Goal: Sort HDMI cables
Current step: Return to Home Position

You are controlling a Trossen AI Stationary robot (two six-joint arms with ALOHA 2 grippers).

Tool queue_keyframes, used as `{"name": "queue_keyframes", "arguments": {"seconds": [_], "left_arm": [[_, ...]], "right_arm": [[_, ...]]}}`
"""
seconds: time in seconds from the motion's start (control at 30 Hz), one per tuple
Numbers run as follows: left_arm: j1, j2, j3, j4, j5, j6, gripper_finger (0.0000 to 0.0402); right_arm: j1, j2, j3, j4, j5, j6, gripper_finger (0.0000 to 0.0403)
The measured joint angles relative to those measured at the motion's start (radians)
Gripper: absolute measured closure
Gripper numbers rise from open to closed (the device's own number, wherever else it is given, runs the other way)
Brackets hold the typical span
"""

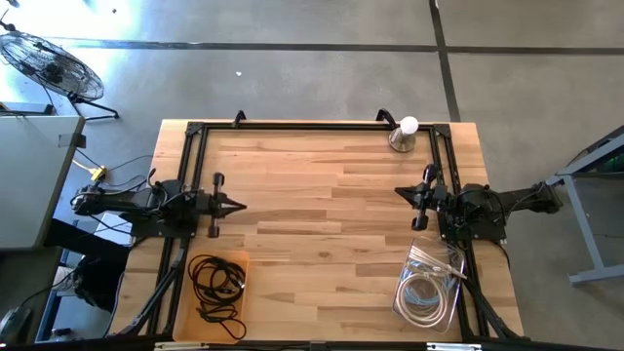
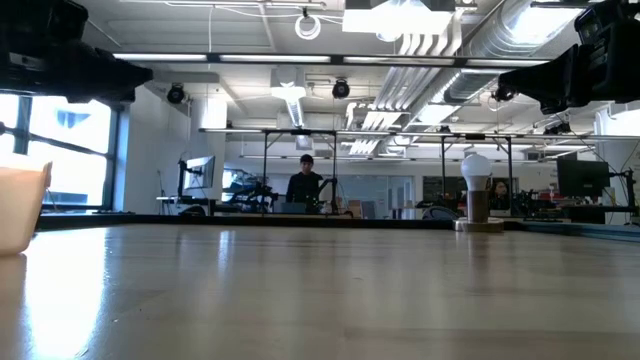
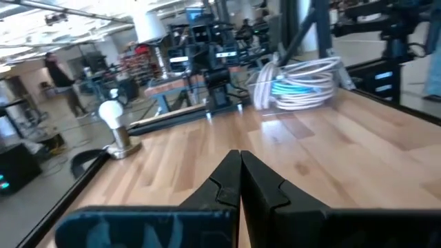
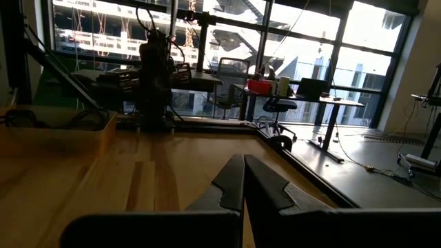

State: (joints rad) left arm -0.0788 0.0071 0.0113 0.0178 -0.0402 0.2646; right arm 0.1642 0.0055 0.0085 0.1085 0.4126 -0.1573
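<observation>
Sorting looked done: black coils lay in orange bin, near left; white coils in transparent bin, near right. Left gripper, right gripper both pinched closed, empty. Coils looked light, floppy, snag-prone; grip across bundled loops.

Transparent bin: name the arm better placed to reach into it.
Right, probably. The transparent bin lies on the same side as the right gripper; the left gripper sits opposite, by the orange bin.

Black cables, white cables, orange bin
</observation>
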Motion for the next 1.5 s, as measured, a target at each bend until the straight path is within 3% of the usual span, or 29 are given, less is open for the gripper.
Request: {"name": "queue_keyframes", "arguments": {"seconds": [1.5], "left_arm": [[0.000, 0.000, 0.000, -0.006, 0.030, 0.000, 0.0401]], "right_arm": [[0.000, 0.000, 0.000, 0.000, 0.000, 0.000, 0.0402]]}}
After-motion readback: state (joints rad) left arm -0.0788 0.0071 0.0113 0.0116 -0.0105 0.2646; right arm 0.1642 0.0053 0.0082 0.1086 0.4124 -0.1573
